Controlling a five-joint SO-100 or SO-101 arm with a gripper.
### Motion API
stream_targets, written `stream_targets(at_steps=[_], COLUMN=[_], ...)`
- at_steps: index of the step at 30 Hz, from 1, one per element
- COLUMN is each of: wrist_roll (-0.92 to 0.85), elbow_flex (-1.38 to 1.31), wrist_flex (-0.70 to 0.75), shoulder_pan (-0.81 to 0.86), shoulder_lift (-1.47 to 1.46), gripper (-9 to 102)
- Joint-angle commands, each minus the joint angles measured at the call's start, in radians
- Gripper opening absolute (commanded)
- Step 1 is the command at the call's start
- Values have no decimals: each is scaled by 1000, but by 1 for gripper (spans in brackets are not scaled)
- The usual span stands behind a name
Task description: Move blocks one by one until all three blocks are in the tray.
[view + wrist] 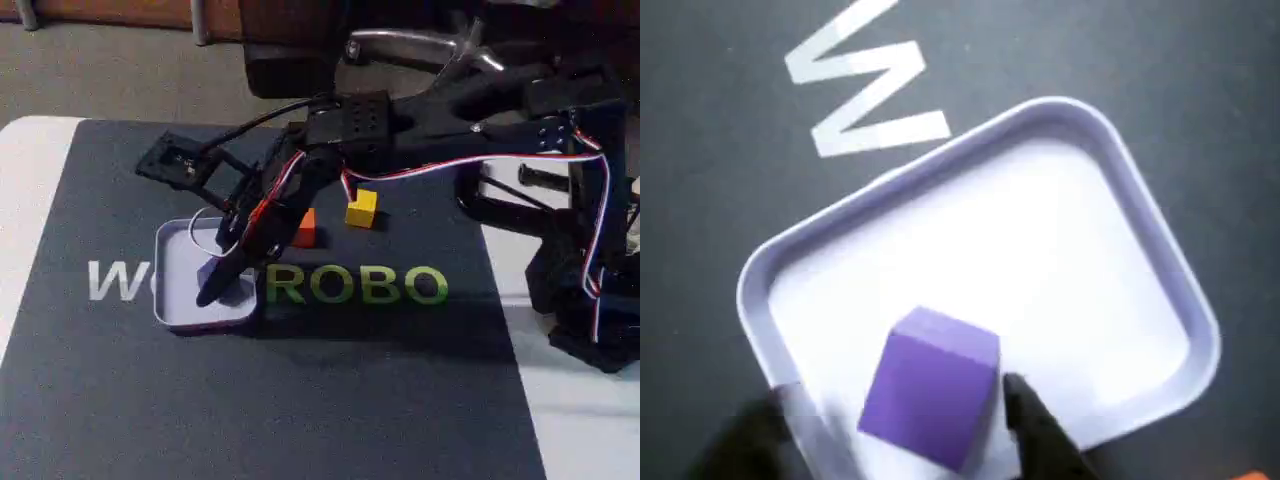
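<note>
Gripper [905,425] fingers straddle the small matte blue-purple cube [930,385] inside the shallow pale lavender tin tray [1140,210], grip unclear. Releasing fully before lifting straight up seems wise. Orange cube [306,228] and yellow cube [361,208] wait farther right.

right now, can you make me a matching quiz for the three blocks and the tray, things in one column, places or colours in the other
Things:
1. purple block
2. orange block
3. yellow block
4. tray

Places:
A. on the mat, partly hidden behind the arm
B. under the hand, beside the white W
C. inside the tray
D. on the mat, in the open, right of another block in the fixed view

Pairs: 1-C, 2-A, 3-D, 4-B
</note>
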Motion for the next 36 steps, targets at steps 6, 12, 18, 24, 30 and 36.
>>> stream_targets(at_steps=[6, 12, 18, 24, 30, 36], wrist_roll=[37, 26, -48, -150, -239, -295], elbow_flex=[-18, 173, 377, 529, 638, 649], wrist_flex=[28, 31, 18, -26, -69, -77], shoulder_pan=[57, 121, 193, 275, 337, 357], shoulder_lift=[143, 396, 569, 643, 698, 663], gripper=[29, 29, 28, 28, 28, 28])
